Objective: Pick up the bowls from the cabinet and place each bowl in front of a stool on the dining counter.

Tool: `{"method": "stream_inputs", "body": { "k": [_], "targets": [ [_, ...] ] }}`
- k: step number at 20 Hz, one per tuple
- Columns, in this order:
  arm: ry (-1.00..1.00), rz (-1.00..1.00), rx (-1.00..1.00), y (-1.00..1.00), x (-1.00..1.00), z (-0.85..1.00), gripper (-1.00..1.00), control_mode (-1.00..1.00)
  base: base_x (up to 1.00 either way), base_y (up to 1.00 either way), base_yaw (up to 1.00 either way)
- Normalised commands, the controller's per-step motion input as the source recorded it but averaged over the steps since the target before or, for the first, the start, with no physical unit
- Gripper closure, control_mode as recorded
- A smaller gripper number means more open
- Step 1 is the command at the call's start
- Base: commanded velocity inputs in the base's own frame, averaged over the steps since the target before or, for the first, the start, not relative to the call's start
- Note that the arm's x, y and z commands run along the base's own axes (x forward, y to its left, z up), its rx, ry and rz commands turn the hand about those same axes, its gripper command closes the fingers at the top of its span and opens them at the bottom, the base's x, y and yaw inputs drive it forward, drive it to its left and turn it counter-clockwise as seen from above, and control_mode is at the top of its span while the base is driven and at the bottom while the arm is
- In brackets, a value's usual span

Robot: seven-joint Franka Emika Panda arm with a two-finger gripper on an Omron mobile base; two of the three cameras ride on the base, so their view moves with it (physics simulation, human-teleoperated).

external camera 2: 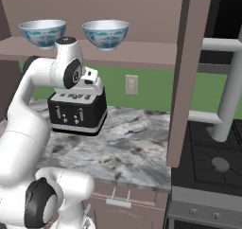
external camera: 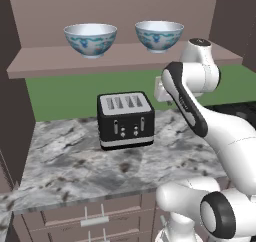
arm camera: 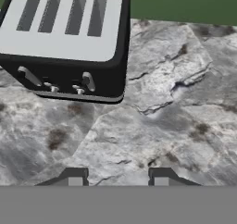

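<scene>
Pincer [arm camera: 115, 180] hangs over the marbled counter [arm camera: 152, 126], tips apart, holding nothing. Both bowls [external camera: 90, 39] [external camera: 159, 35] sit upright on the cabinet shelf [external camera: 115, 58], mouths up, round, no long axis. Rising, the arm could clip the toaster [external camera: 125, 119] or shelf edge.

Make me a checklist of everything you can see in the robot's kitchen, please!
Surface: marbled counter, bare around the toaster.
Job's things: two bowls, upright, side by side, apart, on the cabinet shelf.
Clutter: black toaster on the counter below the bowls.
Gripper: fingers apart, holding nothing, pointing down at the counter beside the toaster.
Cables: nothing seen.
Surroundings: green wall, outlet, stove, drawers.
</scene>
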Motion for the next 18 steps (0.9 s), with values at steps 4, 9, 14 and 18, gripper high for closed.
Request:
{"method": "stream_inputs", "body": {
  "k": [4, 9, 14, 18],
  "targets": [
    [-0.02, -0.02, 0.00, -0.05, -0.25, 0.02, -1.00, -1.00, 0.00, 0.00, 0.00],
    [-0.21, -0.16, 0.00, 0.00, -0.90, 0.35, -1.00, -1.00, 0.00, 0.00, 0.00],
    [-0.28, -0.21, 0.05, 0.00, -1.00, 0.59, -1.00, -1.00, 0.00, 0.00, 0.00],
    [-0.31, -0.36, 0.22, -0.12, -0.82, 0.56, -1.00, -1.00, 0.00, 0.00, 0.00]
  ]
}}
